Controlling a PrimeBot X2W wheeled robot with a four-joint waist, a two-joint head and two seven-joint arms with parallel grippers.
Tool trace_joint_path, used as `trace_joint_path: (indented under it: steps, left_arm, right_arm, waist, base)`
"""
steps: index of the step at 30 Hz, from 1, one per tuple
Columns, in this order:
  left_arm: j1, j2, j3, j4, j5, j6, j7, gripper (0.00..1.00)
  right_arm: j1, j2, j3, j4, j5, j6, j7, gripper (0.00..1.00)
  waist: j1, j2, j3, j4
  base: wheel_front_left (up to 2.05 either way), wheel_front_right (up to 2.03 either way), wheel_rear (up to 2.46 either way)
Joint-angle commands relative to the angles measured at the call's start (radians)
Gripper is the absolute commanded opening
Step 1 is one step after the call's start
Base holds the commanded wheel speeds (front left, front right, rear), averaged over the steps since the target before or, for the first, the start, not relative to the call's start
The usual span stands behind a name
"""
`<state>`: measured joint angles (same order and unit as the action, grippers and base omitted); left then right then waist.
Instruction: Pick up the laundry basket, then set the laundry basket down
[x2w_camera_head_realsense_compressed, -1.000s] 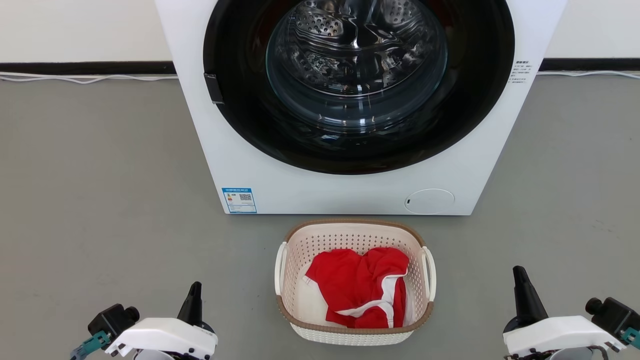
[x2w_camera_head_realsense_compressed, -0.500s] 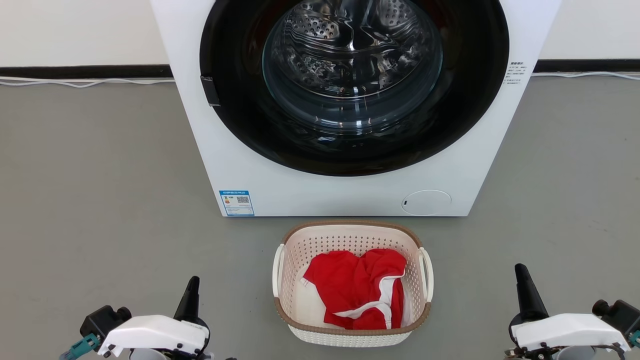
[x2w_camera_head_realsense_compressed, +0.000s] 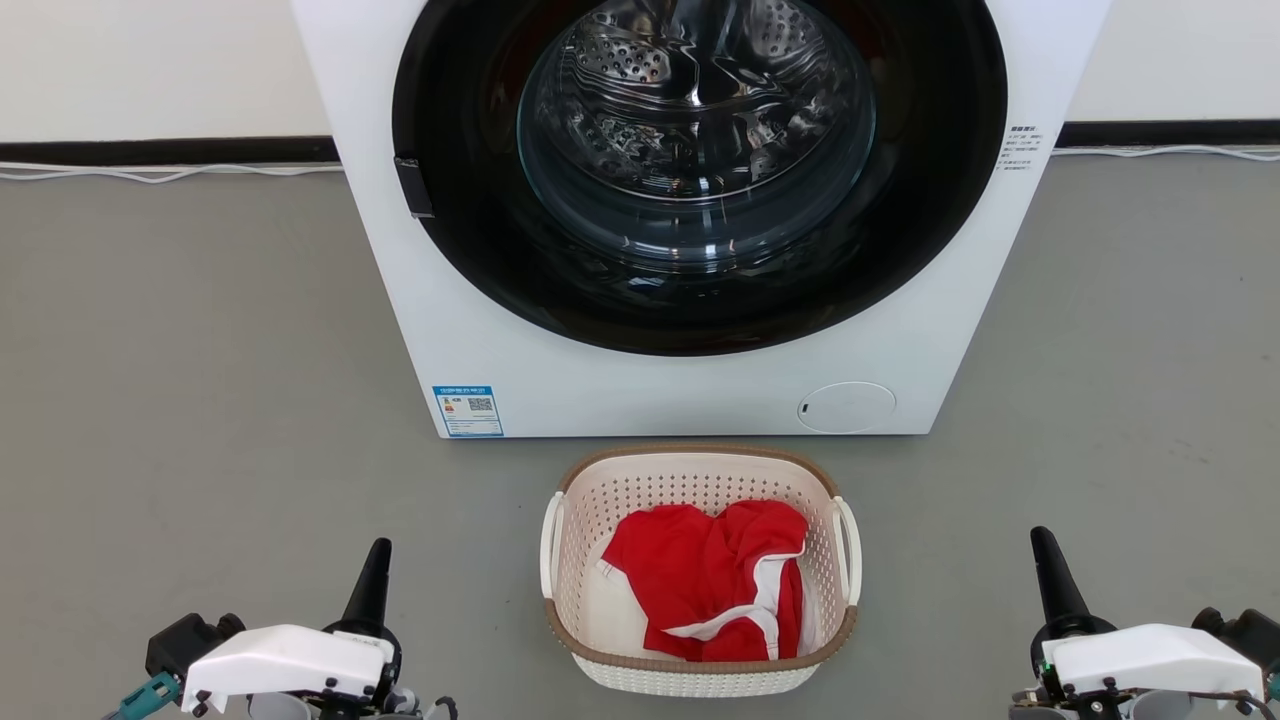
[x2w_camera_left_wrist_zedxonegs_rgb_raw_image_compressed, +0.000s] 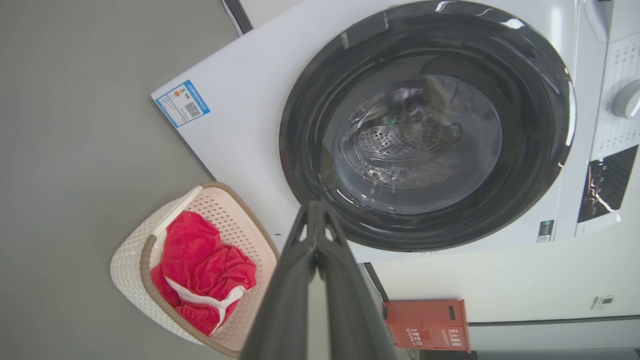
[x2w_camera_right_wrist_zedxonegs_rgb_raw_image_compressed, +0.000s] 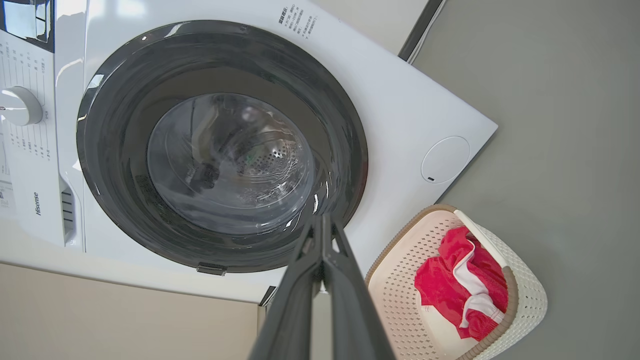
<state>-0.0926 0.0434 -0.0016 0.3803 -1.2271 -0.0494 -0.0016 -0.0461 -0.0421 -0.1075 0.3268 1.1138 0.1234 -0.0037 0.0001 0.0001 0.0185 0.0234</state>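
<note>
- The laundry basket (x2w_camera_head_realsense_compressed: 692, 676) stands on the grey floor (x2w_camera_head_realsense_compressed: 200, 400), just in front of the washing machine (x2w_camera_head_realsense_compressed: 480, 320), and holds a red garment (x2w_camera_head_realsense_compressed: 700, 585) with white trim.
- The machine bears Hisense lettering (x2w_camera_right_wrist_zedxonegs_rgb_raw_image_compressed: 38, 204). A blue label (x2w_camera_head_realsense_compressed: 467, 411) sits at its lower left corner.
- My left pincer (x2w_camera_head_realsense_compressed: 378, 556) and right pincer (x2w_camera_head_realsense_compressed: 1044, 545) are both clenched on nothing, either side of the basket and well apart from it.

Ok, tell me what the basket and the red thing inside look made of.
Laundry basket: looks like moulded plastic, matte cream, its walls punched with regular holes; the brown rim imitates weave. Red garment: soft fabric, since it lies crumpled in folds.
</note>
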Motion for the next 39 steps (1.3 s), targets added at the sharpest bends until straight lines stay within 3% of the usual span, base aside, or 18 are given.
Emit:
trace_joint_path:
  steps: [1,39]
  left_arm:
    - [-0.022,0.010,0.027,-0.035,-0.021,-0.014,0.005,0.00]
    - [-0.016,0.007,0.116,-0.135,-0.381,-0.081,0.115,0.00]
  right_arm:
    - [-0.049,-0.007,0.010,-0.036,0.024,0.005,0.009,0.00]
    - [-0.062,-0.008,-0.006,-0.082,0.495,0.007,0.117,0.00]
  waist:
    - [-0.0001,-0.0001,0.000,0.000]
    - [0.0000,-0.0001,-0.015,-0.023]
  base:
    - [0.00,0.00,0.00]
    - [0.00,0.00,0.00]
